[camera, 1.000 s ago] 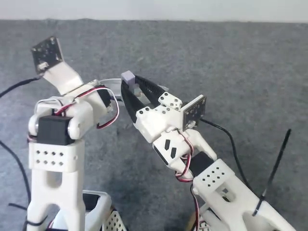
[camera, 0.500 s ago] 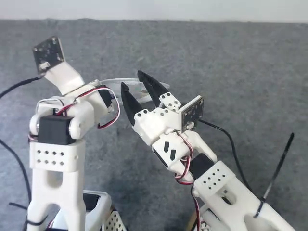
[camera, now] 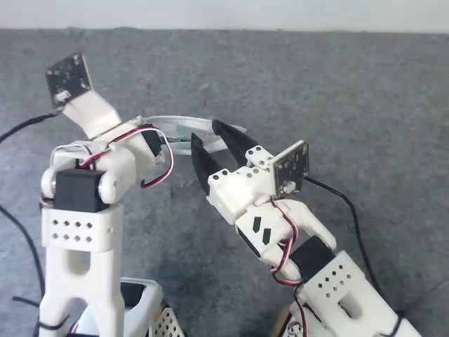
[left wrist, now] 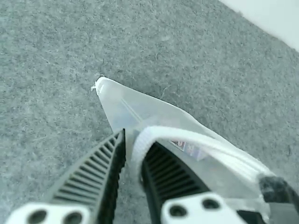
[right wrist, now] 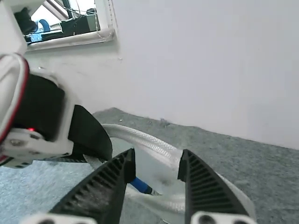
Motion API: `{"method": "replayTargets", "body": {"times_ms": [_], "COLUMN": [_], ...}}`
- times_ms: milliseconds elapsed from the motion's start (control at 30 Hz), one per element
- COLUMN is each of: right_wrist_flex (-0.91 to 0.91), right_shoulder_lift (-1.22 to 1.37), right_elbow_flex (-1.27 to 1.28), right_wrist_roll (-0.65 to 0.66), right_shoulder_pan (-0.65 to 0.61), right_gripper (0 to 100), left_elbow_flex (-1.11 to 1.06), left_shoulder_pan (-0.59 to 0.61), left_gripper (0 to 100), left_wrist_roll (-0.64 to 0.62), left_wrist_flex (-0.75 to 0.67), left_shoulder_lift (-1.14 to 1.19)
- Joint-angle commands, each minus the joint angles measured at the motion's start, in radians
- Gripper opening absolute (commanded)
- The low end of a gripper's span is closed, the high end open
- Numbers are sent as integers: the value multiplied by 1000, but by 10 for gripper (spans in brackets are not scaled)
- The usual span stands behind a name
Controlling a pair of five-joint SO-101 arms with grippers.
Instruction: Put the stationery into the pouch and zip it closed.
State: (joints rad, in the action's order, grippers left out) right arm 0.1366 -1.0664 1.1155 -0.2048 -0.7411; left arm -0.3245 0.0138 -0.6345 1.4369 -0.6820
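Note:
A translucent white pouch (camera: 163,123) hangs above the grey carpet between the two arms. My left gripper (left wrist: 133,140) is shut on its white zipper rim (left wrist: 196,140) and holds the mouth up. A small printed item (left wrist: 187,148) shows through the pouch wall. My right gripper (camera: 203,131) hangs open just above the pouch mouth with nothing between its fingers. In the right wrist view the right gripper (right wrist: 156,156) frames the pouch opening (right wrist: 154,161), where a blue pen (right wrist: 140,185) lies inside. The left arm's black finger (right wrist: 88,130) stands beside that rim.
Grey carpet (camera: 351,91) spreads behind and to the right of the pouch. The left arm's white body (camera: 81,203) stands at the near left, and black cables (camera: 14,232) trail along the left edge. A white wall (right wrist: 210,60) rises beyond the carpet.
One second ago my right gripper held a small purple block over the pouch. It opened, the block is gone from its fingers, and the gripper has drawn back a little to the right.

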Motion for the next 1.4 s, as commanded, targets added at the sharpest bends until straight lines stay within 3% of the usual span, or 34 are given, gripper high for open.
{"method": "replayTargets", "body": {"times_ms": [0,367,600,1000,1367], "right_wrist_flex": [58,430,475,733,739], "right_shoulder_lift": [-47,-47,-47,-199,-298], "right_elbow_flex": [-92,-295,-302,-307,-198], "right_wrist_roll": [-2,-2,0,0,2], "right_shoulder_pan": [1,62,65,65,65], "right_gripper": [139,139,139,139,140], "left_elbow_flex": [4,-15,-15,-15,-16], "left_shoulder_pan": [3,3,3,5,5], "left_gripper": [12,12,12,12,12], "left_wrist_roll": [-12,-12,-12,-12,-12], "left_wrist_flex": [-48,-69,-64,-63,-61], "left_shoulder_lift": [-48,-49,-49,-49,-49]}}
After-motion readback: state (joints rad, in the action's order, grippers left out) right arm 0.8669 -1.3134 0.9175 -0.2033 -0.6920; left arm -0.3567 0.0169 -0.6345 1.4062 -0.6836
